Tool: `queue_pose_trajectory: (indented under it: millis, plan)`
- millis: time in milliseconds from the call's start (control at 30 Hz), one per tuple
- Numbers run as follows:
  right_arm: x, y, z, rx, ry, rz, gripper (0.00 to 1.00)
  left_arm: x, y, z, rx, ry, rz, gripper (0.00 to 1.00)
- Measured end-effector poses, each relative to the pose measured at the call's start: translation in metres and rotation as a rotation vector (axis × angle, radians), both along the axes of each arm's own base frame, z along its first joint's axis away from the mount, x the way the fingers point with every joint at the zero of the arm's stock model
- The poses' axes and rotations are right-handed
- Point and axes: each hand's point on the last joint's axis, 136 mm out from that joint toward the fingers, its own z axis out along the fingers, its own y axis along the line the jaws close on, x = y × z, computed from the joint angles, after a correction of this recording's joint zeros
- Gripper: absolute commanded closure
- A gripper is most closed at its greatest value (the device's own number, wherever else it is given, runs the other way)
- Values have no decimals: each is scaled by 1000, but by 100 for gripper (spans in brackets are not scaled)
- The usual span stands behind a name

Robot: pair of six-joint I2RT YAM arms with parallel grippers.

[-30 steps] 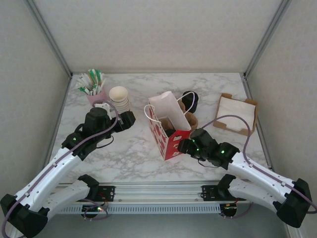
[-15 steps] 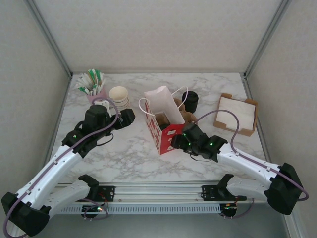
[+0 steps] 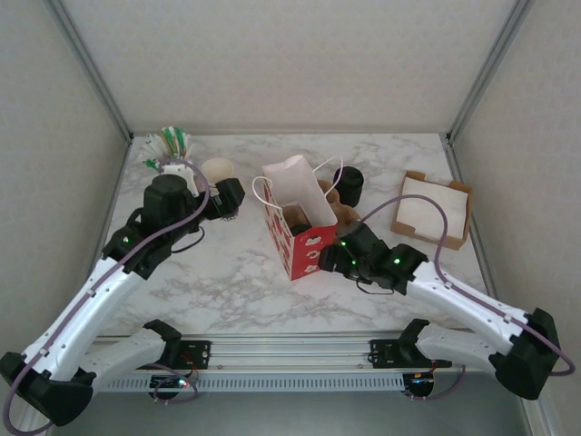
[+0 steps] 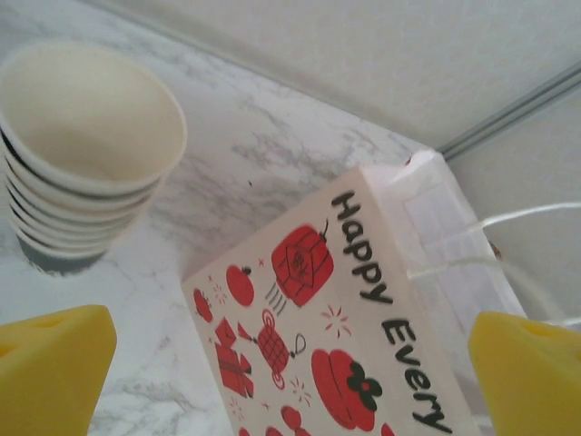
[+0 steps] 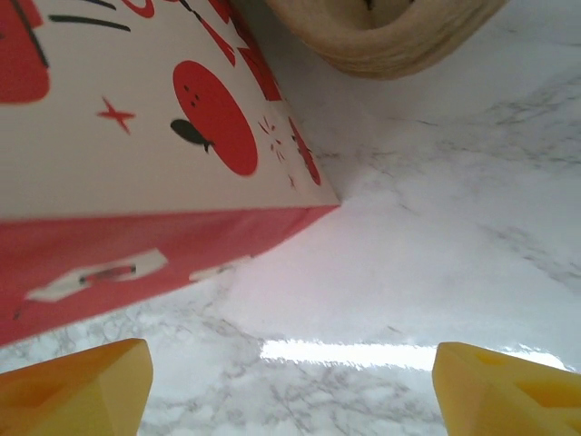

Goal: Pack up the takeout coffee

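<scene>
Top view: left gripper (image 3: 231, 198) fully open, empty, beside cup stack (image 3: 218, 169); right gripper (image 3: 327, 259) spread wide, empty, at printed paper bag (image 3: 295, 238) base. Wrist views: nothing between either's fingers. Takeout coffee position cannot be told, possibly bagged. Judged step: releasing bag; next, withdraw without tipping it

Ref = paper bag (image 3: 295, 238), mid-table (image 3: 236, 272).
- Left and behind it: cup stack (image 3: 218, 170). Further left and back: stick holder (image 3: 168, 145).
- Behind-right: lid stack (image 3: 349, 184).
- Just beside its right side: cardboard stack (image 3: 343, 216).
- Well to the right: napkin tray (image 3: 400, 222).
- Left gripper (image 4: 290, 368) is left of the bag, before the cups.
- Right gripper (image 5: 295, 377) is at the bag's near-right corner.
</scene>
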Motion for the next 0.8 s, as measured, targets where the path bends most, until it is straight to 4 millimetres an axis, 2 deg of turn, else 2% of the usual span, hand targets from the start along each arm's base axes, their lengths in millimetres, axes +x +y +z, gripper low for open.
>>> queue_pose_trajectory:
  millis: [100,233,400,533,667,800]
  plan:
    - [-9,-12,25,0,-42,33,9,11,4,20,52,-29,27,0]
    - [-16,-23,72,28,-134,74,4,29,14,40,128,-52,76,0]
    - [-18,-29,116,45,-230,124,1,60,44,41,220,-19,165,0]
    - [-15,-24,129,27,-258,168,1,87,80,34,277,40,246,2]
    - [-9,-13,132,9,-261,217,1,106,114,26,305,92,306,8]
    - [-3,1,143,10,-281,271,1,116,144,7,305,161,343,24]
